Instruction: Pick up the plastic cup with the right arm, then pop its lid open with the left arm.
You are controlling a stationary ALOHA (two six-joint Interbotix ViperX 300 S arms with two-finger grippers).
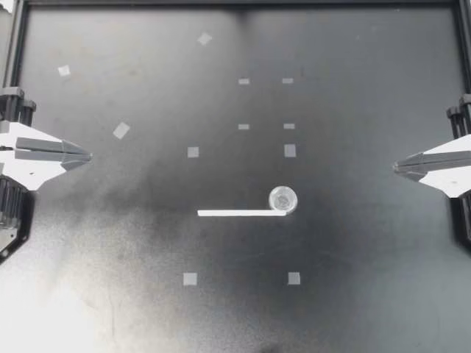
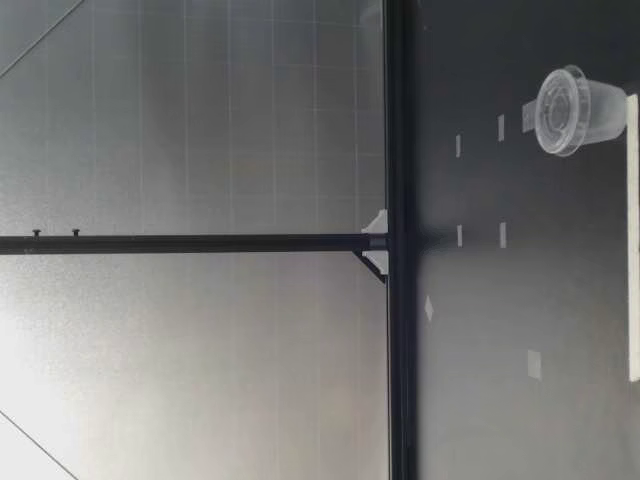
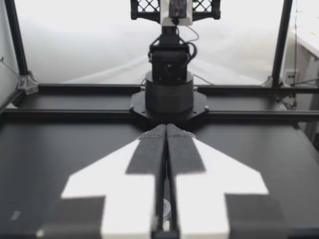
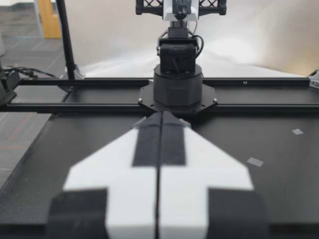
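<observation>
From the near edge of the counter, the first things are two small squares of tape, lying flat and well apart from each other. Beyond them a long white strip lies flat across the middle of the dark surface. A small clear cup stands at the end of the strip toward the right arm, and its base looks to be touching that end. The low view shows the cup upright, its wide rim on top, just behind the strip.

At about that depth the two arms sit at the sides, both well apart from the cup. The left gripper hangs over the left edge with its fingers pressed together on nothing. Its own camera shows the left gripper with only a thin slit between the fingers. The right gripper is over the right edge, fingers also clenched and empty. In its own view the right gripper shows them meeting along their whole length.

Farther back, more tape squares are scattered over the counter. Behind them a black frame rail runs along the far edge.
</observation>
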